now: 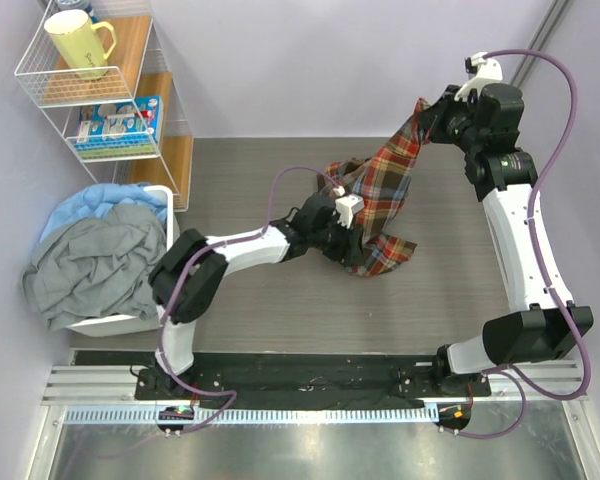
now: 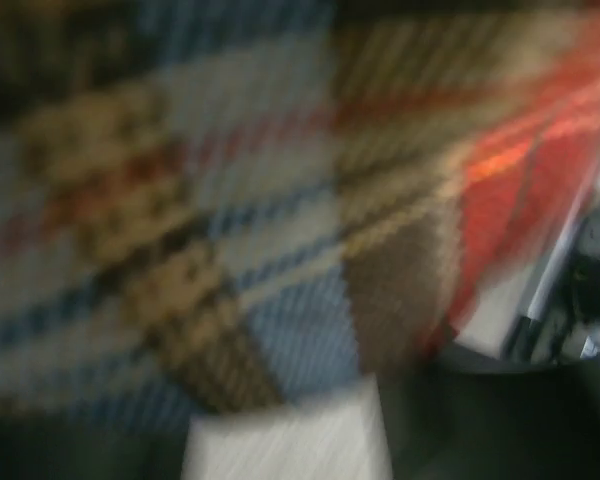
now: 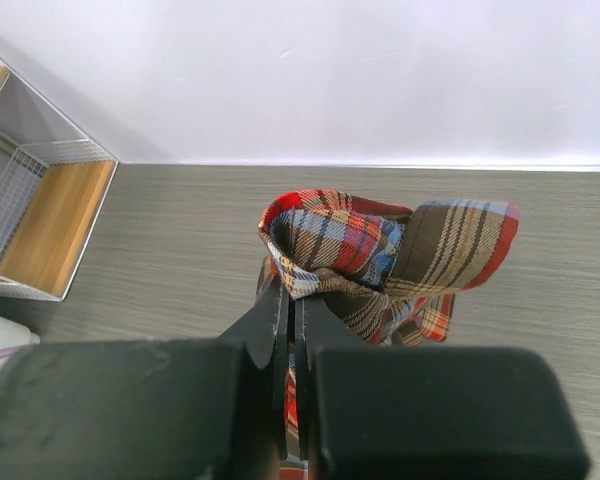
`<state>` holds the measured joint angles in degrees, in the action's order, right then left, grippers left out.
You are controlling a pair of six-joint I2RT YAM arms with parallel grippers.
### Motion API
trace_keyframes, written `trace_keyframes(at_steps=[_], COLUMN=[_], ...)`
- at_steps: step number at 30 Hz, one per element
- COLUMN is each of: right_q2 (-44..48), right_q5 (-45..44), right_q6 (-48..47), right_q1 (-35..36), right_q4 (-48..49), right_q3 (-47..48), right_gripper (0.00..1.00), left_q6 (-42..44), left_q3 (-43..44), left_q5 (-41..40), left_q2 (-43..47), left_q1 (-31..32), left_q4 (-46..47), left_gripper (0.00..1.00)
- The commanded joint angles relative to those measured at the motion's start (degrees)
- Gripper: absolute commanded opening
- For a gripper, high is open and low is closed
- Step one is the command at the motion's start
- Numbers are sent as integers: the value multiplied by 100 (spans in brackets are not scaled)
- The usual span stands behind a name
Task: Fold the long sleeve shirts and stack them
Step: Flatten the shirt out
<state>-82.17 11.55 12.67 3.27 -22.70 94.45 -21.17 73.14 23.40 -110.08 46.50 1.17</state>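
While the right pincer (image 3: 290, 305) is clamping the plaid shirt (image 1: 385, 185), the left pincer (image 1: 346, 245) is touching it, jaws just over half open

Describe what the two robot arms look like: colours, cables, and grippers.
The left arm and right arm share one design: white link shells between chunky black joint housings. A purple cable loops loosely along each, base to wrist. A white camera block sits on each wrist. The right gripper has thin flat black fingers on a blocky black body. No markings are legible.
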Motion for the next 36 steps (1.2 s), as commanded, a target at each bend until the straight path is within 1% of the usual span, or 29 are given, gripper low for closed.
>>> trace_keyframes(at_steps=[1,2,3,4,5,6,7,8,9,10,11,12,13,14,16,19,20,22,23,25,26,27,30,31,32,33,34,35,36], right_q2=[61,130,175,219,323,377,429,474,570,614,649,737,790,860,1035,1281,1326,1397,1432,1432,1441,1432,1353,1301,1239,1038,889,687,372], right_q5=[-206,-241,-328,-355,-364,-399,-391,-399,-373,-364,-364,-364,-355,-373,-443,-548,-644,-680,-698,-742,-725,-559,-382,-364,-355,-329,-320,-355,-408], right_q6=[79,17,-53,-219,-290,-352,-422,-440,-449,-449,-458,-441,-440,-475,-563,-739,-800,-976,-1046,-1178,-1231,-1240,-1434,-1512,-1530,-1556,-1609,-1679,-1732], right_q1=[-10,-10,-10,-2,-10,-10,-10,-10,-10,-10,-2,-10,-10,-10,-10,-10,-10,-2,-10,-10,-2,-2,-10,-10,-10,-2,-10,-19,-10], right_q4=[512,503,503,495,477,486,468,459,424,415,363,267,231,179,38,-86,-86,-103,-95,-121,-225,-305,-525,-542,-560,-552,-560,-734,-849], right_q3=[407,433,442,451,451,442,451,495,538,582,713,767,811,837,794,391,7,-399,-819,-1226,-1567,-1727,-2342,-2492,-2728,-2826,-2880,-2819,-2749], right_gripper=[1,1,1,1,1,1,1,1,1,1,1,1,1,1,1,1,1,1,1,1,1,1,1,1,1,1,8,29,38], left_q6=[304,463,734,833,947,1261,1377,1448,1527,1719,1861,2062,2743,3063,3522,3909,4084,4156,4173,4252,4253,4340,4209,4139,4043,3981,3876,3814,3752], left_q3=[919,930,886,738,702,684,718,823,937,1113,1584,1859,2148,2682,2994,3083,3031,2855,2794,2688,2653,2635,2529,2512,2381,2319,2257,2057,1950], left_q5=[-512,-390,-258,-144,-56,58,199,287,567,804,1233,1411,1483,1701,1747,1563,1545,1475,1449,1483,1492,1475,1107,914,773,667,579,569,639], left_q2=[-312,-147,20,213,720,977,1276,1548,2056,2261,2411,2674,2746,2816,2930,2853,2800,2503,2353,2080,1757,1597,920,788,691,577,576,619,776], left_q1=[-88,-202,-272,-351,-544,-659,-782,-1096,-1299,-1493,-1808,-1916,-1951,-1961,-1943,-1969,-2030,-2118,-2232,-2364,-2495,-2540,-2699,-2795,-2839,-2874,-2927,-2962,-2989], left_q4=[-220,-570,-774,-976,-1196,-1833,-2161,-2469,-3012,-3383,-3726,-4069,-5038,-5456,-6309,-6760,-6866,-6858,-6823,-6806,-6823,-6893,-6771,-6666,-6517,-6202,-6060,-5928,-5805], left_gripper=[34,11,2,0,0,0,0,0,0,0,0,0,0,0,0,0,1,1,2,2,4,3,8,12,25,34,37,43,46])
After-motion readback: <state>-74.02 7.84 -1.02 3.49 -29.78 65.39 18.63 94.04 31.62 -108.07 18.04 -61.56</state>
